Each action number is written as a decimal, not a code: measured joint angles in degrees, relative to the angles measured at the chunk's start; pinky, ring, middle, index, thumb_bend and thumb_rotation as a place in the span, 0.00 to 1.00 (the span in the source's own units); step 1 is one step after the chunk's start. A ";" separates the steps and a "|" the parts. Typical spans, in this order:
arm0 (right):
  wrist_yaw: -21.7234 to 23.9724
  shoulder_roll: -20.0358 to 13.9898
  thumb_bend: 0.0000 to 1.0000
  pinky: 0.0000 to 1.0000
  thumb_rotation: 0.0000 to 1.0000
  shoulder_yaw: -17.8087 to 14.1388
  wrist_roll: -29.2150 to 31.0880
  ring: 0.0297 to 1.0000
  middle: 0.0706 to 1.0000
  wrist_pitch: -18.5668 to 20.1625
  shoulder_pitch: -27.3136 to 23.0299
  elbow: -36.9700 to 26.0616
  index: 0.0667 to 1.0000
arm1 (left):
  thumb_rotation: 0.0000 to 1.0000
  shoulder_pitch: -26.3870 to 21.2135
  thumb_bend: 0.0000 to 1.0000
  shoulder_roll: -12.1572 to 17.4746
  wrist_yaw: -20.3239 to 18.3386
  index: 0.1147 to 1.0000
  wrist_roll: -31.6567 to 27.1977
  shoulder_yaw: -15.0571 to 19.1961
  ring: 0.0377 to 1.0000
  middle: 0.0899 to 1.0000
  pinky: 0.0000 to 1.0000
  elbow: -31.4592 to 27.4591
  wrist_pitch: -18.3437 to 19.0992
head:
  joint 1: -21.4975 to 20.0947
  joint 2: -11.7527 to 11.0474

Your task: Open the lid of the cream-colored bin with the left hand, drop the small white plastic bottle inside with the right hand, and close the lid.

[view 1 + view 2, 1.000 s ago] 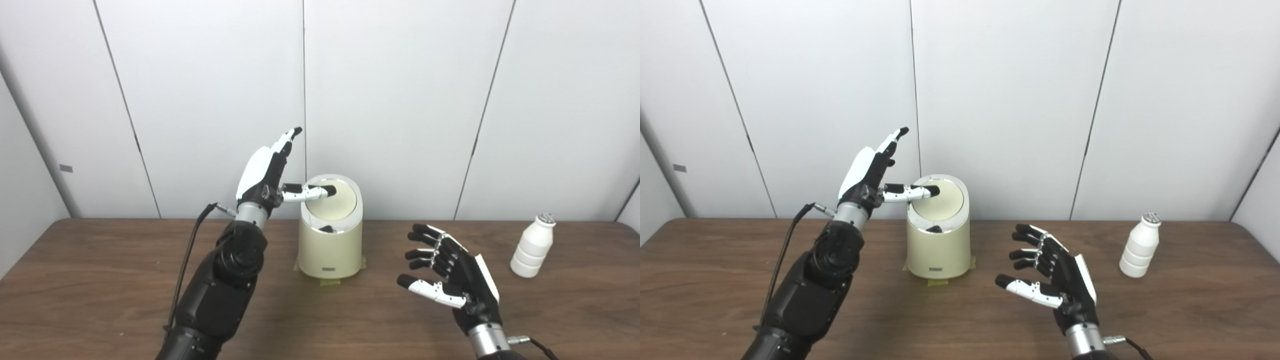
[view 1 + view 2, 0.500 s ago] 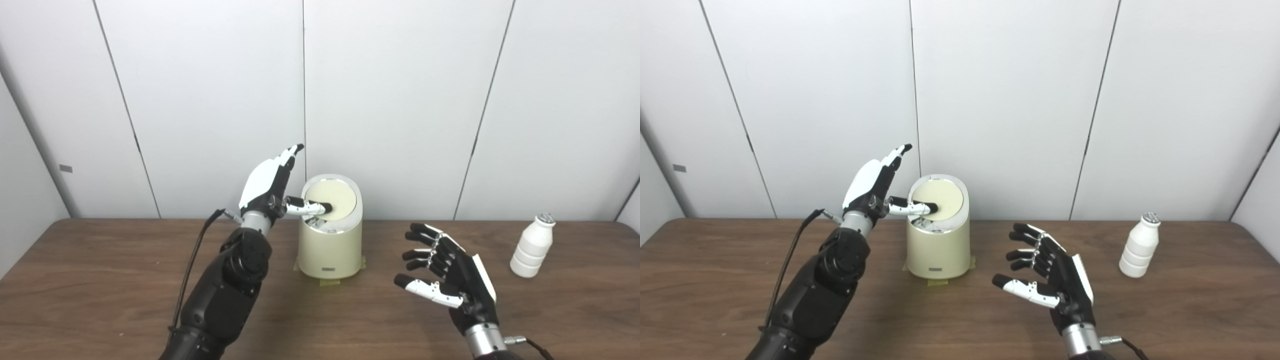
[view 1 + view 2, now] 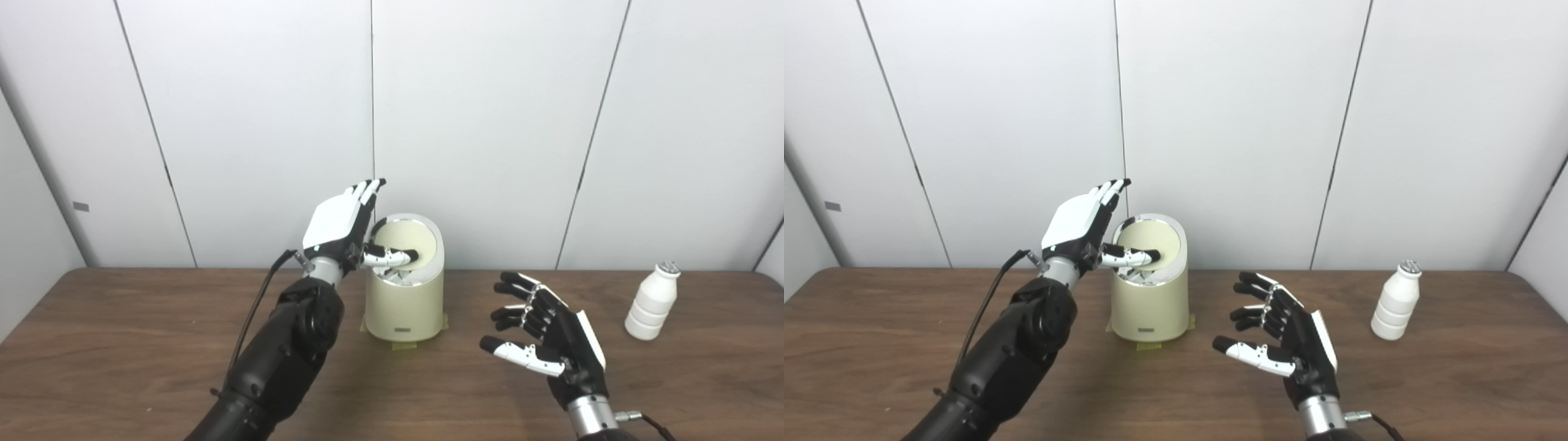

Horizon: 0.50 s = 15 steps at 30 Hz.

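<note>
The cream-colored bin (image 3: 404, 306) stands on the wooden table (image 3: 122, 343) near the back wall, taped down at its base. Its round lid (image 3: 409, 240) is tilted, and the shiny rim below its front edge reflects my hand. My left hand (image 3: 343, 229) is open at the bin's upper left; its thumb lies across the lower part of the lid and the fingers point up beside the rim. The small white plastic bottle (image 3: 653, 301) stands upright at the far right. My right hand (image 3: 548, 334) is open and empty, palm to the left, between the bin and the bottle.
White wall panels (image 3: 490, 122) run close behind the table. A black cable (image 3: 257, 300) hangs from my left wrist. Bare wood lies in front of the bin and around the right hand.
My left hand has come down and moved right against the bin. Its thumb has slid lower on the lid, which tilts more now. The right hand has shifted slightly left.
</note>
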 measured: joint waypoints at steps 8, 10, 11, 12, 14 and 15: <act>0.00 0.21 0.81 0.50 0.13 -0.01 0.10 0.54 0.70 0.02 -0.01 -0.30 0.72 | 0.08 -2.94 1.00 3.53 -11.56 1.00 12.20 -7.71 1.00 1.00 0.87 -6.64 5.71 | 0.26 0.26; 0.00 0.19 0.80 0.49 0.13 -0.06 0.12 0.54 0.70 0.04 0.00 -0.44 0.72 | 0.07 -2.93 1.00 3.60 -12.44 1.00 13.48 -8.00 1.00 1.00 0.86 -7.08 6.15 | 0.35 0.26; 0.00 0.19 0.80 0.49 0.13 -0.06 0.12 0.53 0.70 0.04 -0.01 -0.56 0.72 | 0.07 -2.92 1.00 3.65 -12.93 1.00 14.04 -8.00 1.00 1.00 0.85 -7.33 6.33 | 0.44 0.26; 0.00 0.20 0.80 0.49 0.13 -0.05 0.12 0.54 0.70 0.04 -0.01 -0.70 0.72 | 0.08 -2.89 1.00 3.72 -13.21 1.00 14.53 -7.99 1.00 1.00 0.85 -7.57 6.36 | 0.44 0.26; 0.01 0.20 0.80 0.49 0.13 -0.04 0.09 0.54 0.71 0.06 -0.01 -0.90 0.72 | 0.09 -2.73 1.00 3.86 -13.63 1.00 15.07 -7.90 1.00 1.00 0.86 -8.12 6.36 | 0.53 0.26; 0.00 0.20 0.80 0.49 0.13 -0.03 0.09 0.54 0.71 0.09 -0.01 -1.01 0.72 | 0.10 -2.53 0.99 3.90 -13.64 1.00 15.13 -7.57 0.99 1.00 0.87 -8.34 6.37 | 0.53 0.26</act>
